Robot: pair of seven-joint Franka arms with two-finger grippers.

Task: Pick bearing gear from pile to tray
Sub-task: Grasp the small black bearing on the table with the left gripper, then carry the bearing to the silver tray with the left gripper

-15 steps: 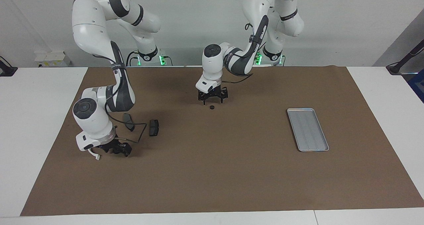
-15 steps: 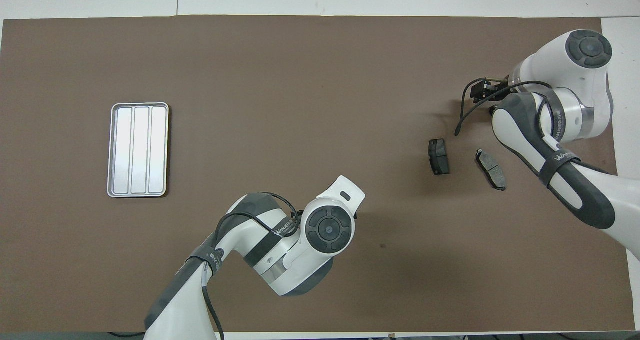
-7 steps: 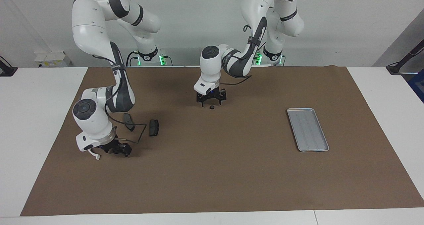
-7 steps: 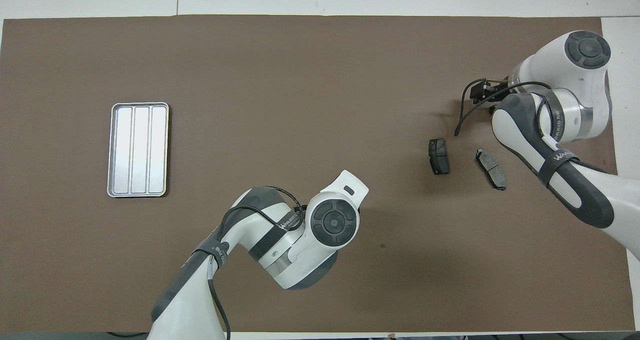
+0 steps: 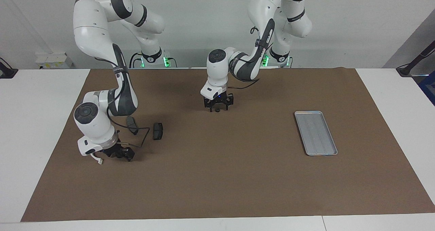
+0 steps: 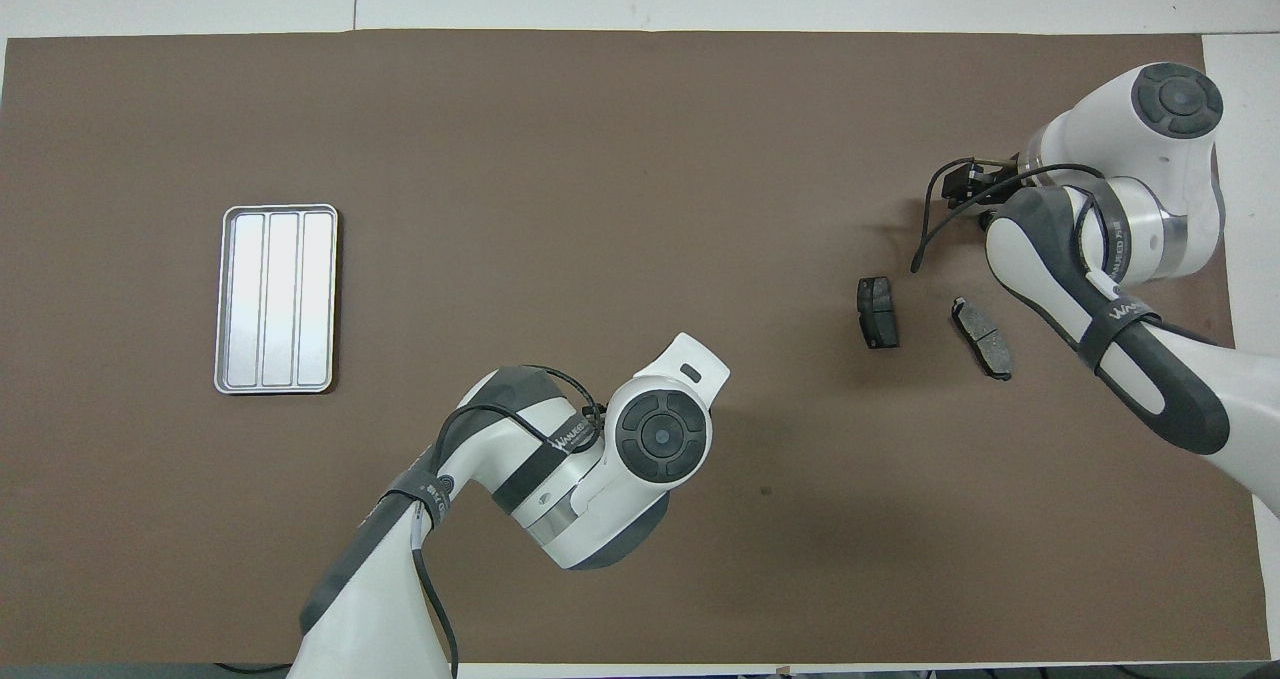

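A tiny black round piece [image 5: 216, 110] lies on the brown mat near the robots' edge, mid-table. My left gripper [image 5: 217, 108] is low over it, open, with the piece between the fingers. In the overhead view the left arm's wrist [image 6: 660, 435] hides both. Two dark grey pad-shaped plates [image 5: 132, 125] [image 5: 157, 131] lie toward the right arm's end, also in the overhead view [image 6: 878, 311] [image 6: 982, 336]. My right gripper [image 5: 119, 154] [image 6: 962, 181] is low over the mat beside them. A thin white curved piece [image 5: 98, 160] shows at its side. The silver tray [image 5: 316, 133] [image 6: 276, 299] lies empty toward the left arm's end.
The brown mat [image 5: 217, 183] covers most of the white table. A black cable [image 5: 144, 137] loops from the right wrist down beside the plates. A tiny dark speck [image 6: 765, 491] sits on the mat near the left arm.
My left gripper has come down and shifted slightly, so the black round piece now sits between its fingers. The right arm has hardly moved.
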